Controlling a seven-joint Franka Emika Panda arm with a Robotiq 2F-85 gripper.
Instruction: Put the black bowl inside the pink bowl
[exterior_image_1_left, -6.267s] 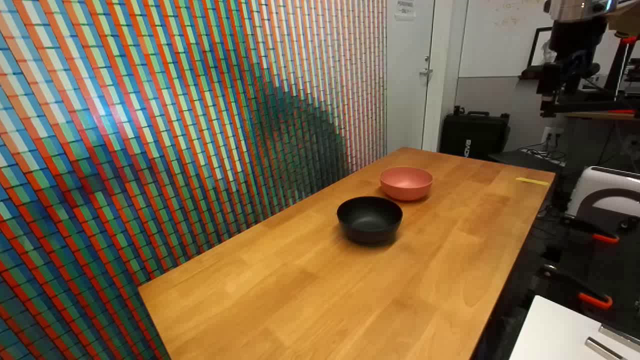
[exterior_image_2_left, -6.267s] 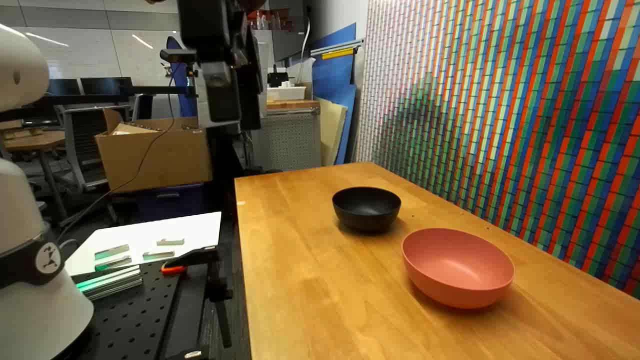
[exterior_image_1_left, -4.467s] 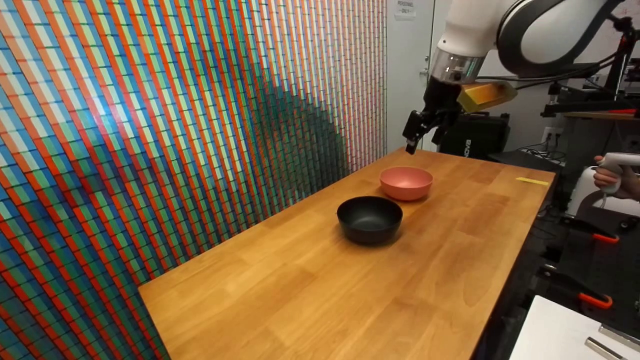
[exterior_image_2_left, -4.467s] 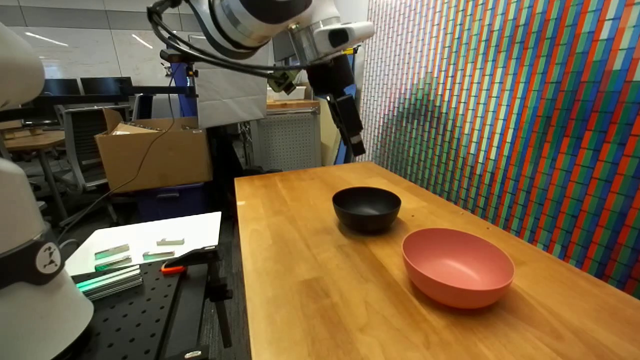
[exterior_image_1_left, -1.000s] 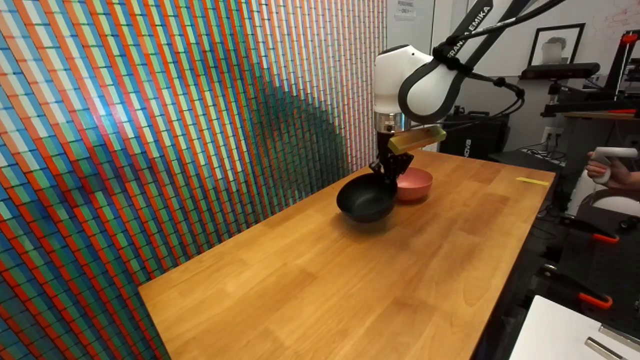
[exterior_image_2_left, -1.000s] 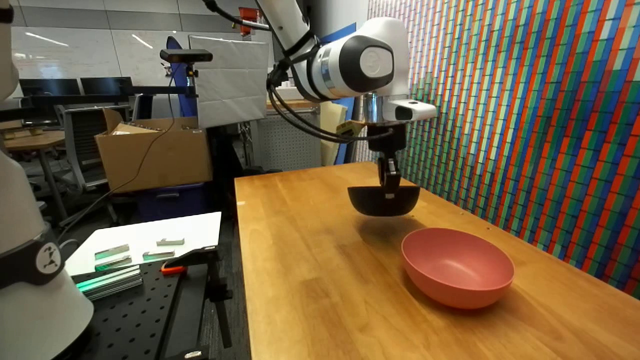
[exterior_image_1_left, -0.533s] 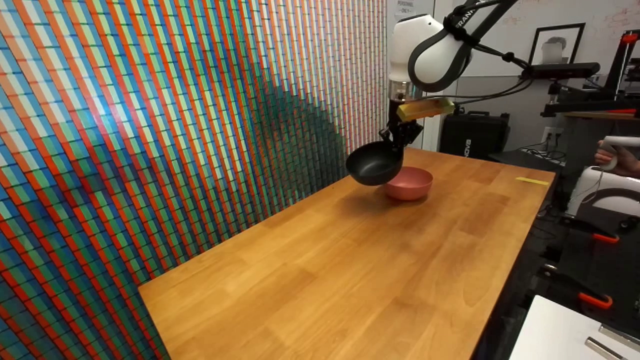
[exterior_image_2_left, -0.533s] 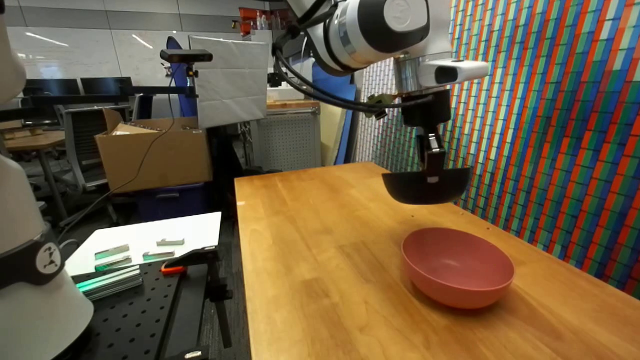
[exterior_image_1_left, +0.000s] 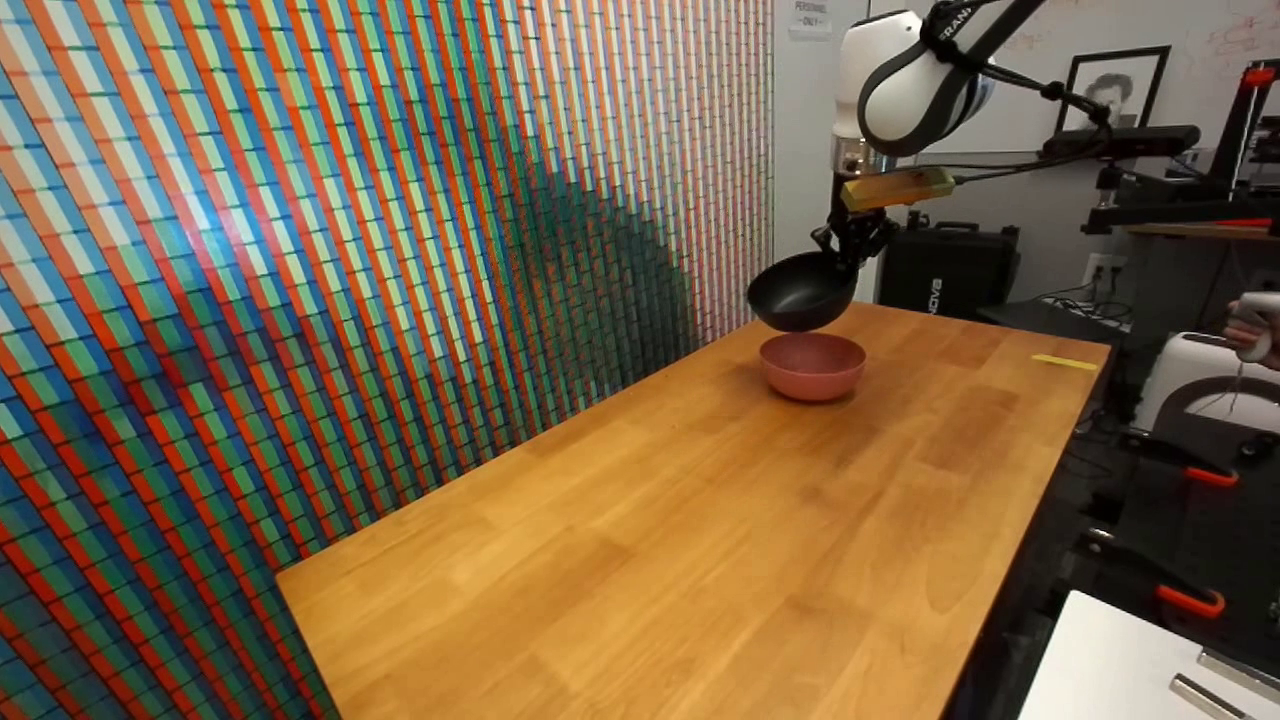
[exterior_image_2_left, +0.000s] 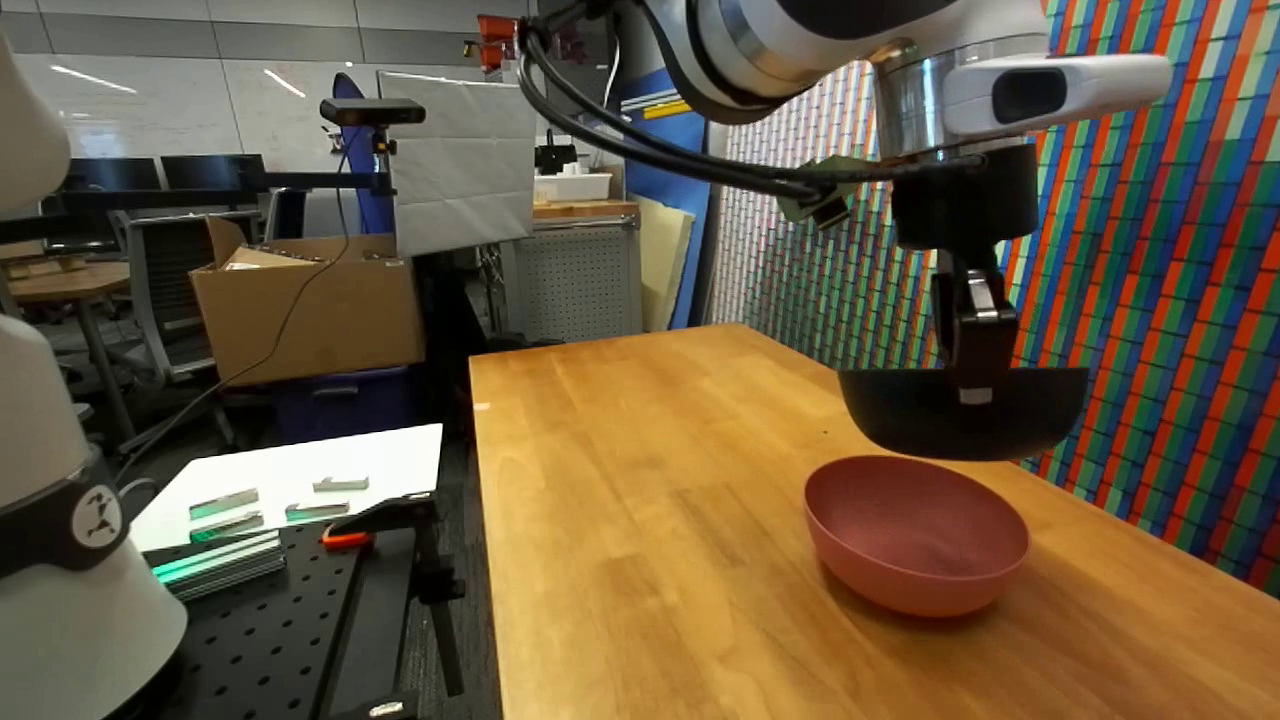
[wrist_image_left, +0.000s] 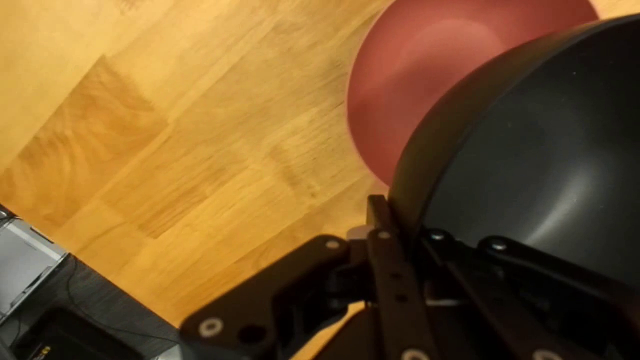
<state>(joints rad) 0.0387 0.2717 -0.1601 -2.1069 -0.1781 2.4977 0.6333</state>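
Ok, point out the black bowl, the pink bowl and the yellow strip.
Black bowl (wrist_image_left: 535, 150), in the wrist view, on its inside.
Pink bowl (exterior_image_2_left: 915, 528), in an exterior view, on its inside.
Yellow strip (exterior_image_1_left: 1064, 362), in an exterior view, on its middle.

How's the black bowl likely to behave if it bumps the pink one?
The black bowl looks stiff, its shape round though gripped. It may pivot, since the hand pinches just one side. Its sheen suggests it could slip.
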